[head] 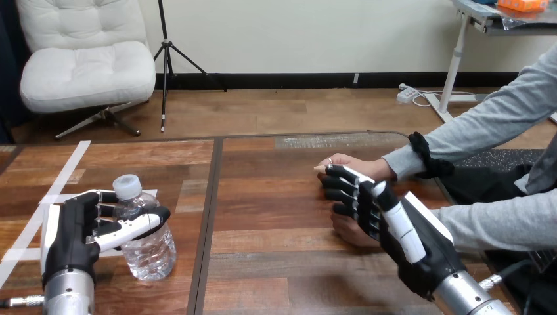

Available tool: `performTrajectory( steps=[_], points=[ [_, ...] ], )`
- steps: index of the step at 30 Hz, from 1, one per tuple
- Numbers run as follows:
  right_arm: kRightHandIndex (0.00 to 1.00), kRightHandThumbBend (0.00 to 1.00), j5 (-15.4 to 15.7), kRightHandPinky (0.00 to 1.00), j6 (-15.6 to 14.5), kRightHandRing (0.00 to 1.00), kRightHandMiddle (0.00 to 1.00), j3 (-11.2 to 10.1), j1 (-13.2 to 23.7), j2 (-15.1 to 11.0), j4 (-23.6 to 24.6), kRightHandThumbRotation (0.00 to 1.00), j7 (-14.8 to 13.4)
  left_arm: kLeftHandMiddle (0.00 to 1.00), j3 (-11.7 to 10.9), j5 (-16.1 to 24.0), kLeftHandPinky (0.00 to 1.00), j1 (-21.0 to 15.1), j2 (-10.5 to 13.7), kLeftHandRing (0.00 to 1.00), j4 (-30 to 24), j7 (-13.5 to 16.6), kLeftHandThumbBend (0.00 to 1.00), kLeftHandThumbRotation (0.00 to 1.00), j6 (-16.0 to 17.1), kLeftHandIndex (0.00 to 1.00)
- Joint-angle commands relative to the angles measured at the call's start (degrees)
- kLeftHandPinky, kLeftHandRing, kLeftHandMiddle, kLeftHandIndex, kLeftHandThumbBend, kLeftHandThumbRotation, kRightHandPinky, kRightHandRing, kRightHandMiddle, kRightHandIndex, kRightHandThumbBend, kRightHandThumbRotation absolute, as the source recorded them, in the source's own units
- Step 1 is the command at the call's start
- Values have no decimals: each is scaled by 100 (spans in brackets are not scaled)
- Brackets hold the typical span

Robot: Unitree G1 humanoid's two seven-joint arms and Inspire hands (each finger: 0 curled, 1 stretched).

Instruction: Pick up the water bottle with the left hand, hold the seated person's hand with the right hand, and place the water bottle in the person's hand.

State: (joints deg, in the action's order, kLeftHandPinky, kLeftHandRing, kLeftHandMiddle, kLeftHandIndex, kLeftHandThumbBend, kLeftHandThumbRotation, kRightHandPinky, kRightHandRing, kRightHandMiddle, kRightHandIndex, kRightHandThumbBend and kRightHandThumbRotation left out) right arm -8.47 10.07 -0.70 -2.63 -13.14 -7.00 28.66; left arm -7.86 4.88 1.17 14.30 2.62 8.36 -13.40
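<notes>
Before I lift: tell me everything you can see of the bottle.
The bottle is small, of clear ribbed plastic, with a pale cap screwed on and water inside. It stands upright on the table, on its left side towards the near edge. The left hand is wrapped round it: thumb across its front, fingers at its left side and behind. Nothing else touches it.

A clear plastic water bottle with a white cap (151, 257) stands upright on the brown wooden plank table (276, 210), with the robot's black-and-white left hand (72, 231) wrapped round it (thumb across the front, fingers behind). At the right, the right hand (402, 231) sits between the person's farther hand (351, 165) and the person's nearer hand (348, 232); whether it grips either cannot be told.
</notes>
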Motion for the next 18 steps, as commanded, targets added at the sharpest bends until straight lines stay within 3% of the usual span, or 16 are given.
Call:
performTrajectory(
  steps=[1,8,18],
  points=[
    [89,90,572,89,1130,90,90,-163,1408,-308,-586,100,-363,41,-57,-58,30,-585,-4,35,-2144,-66,75,0,103,42],
    [88,91,824,85,1350,89,90,-128,1552,-416,-799,100,-522,40,-72,1,30,-570,12,35,-2154,-83,74,0,275,42],
    [88,87,886,84,1565,90,89,-118,1742,-488,-1166,100,-543,40,-113,-2,30,-534,-50,35,-2303,-94,74,0,258,41]
  ],
)
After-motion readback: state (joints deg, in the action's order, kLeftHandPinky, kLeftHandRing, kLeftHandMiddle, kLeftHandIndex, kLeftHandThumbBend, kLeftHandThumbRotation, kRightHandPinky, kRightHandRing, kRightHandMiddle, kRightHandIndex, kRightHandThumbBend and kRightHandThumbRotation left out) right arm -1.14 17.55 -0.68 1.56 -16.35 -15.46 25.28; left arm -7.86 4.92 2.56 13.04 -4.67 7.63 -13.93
